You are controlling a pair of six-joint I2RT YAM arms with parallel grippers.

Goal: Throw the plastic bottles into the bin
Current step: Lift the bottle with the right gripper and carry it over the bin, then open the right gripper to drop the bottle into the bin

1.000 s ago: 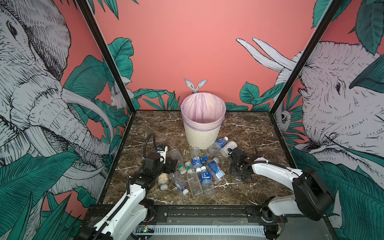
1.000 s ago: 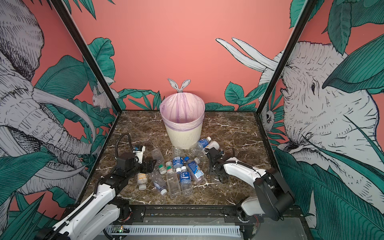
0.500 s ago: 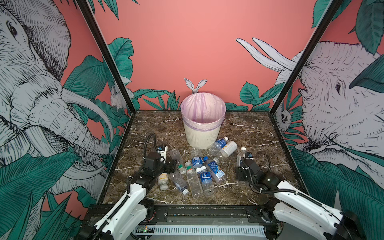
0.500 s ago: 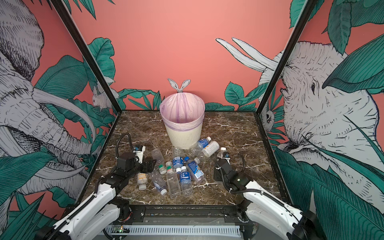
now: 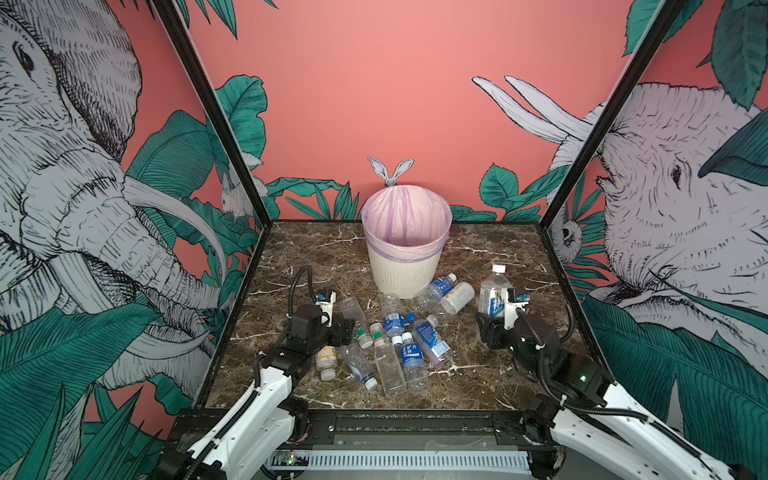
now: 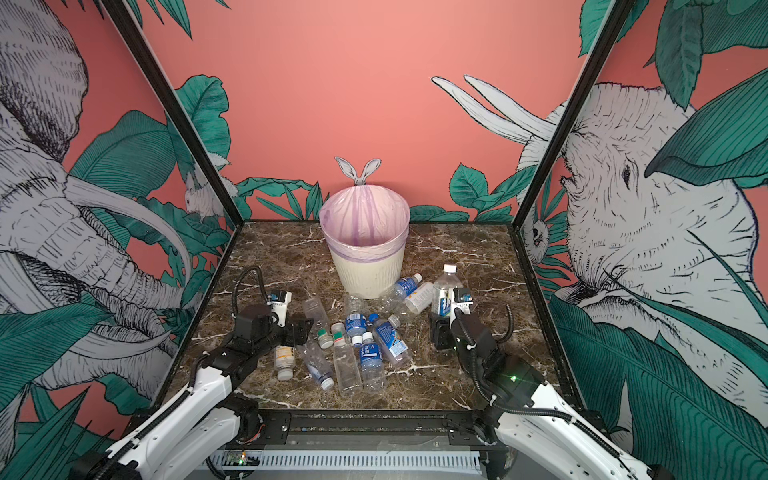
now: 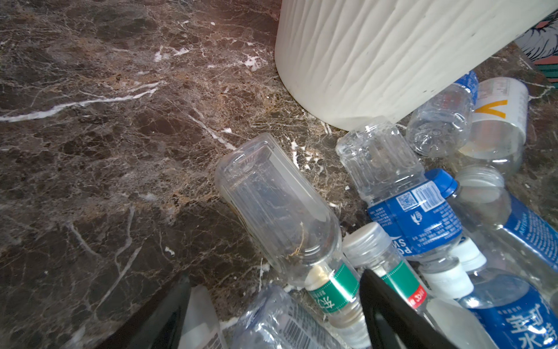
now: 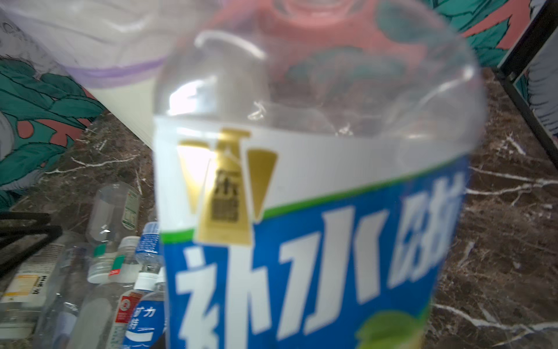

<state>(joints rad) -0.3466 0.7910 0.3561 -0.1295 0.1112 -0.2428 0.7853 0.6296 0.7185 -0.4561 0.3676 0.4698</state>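
Starting at nine o'clock of the loose plastic bottles (image 5: 399, 345) on the bench (image 5: 478, 382), we see our left claw (image 5: 347, 330) hanging with jaws apart; dropping carelessly, it could scatter them. The bin (image 5: 405, 270) stands at twelve o'clock. At its four o'clock our right claw (image 5: 491, 323) clamps an upright bottle (image 5: 492, 291) low down, so it may tip or clip the rim.

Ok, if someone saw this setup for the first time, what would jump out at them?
Big black-and-white animal murals loom on both sides. At the back middle of the marble table stands the cream bin with its lilac bag, a jumble of plastic bottles lying in front of it. To the right of the pile, the right gripper holds a blue-and-white labelled bottle upright.
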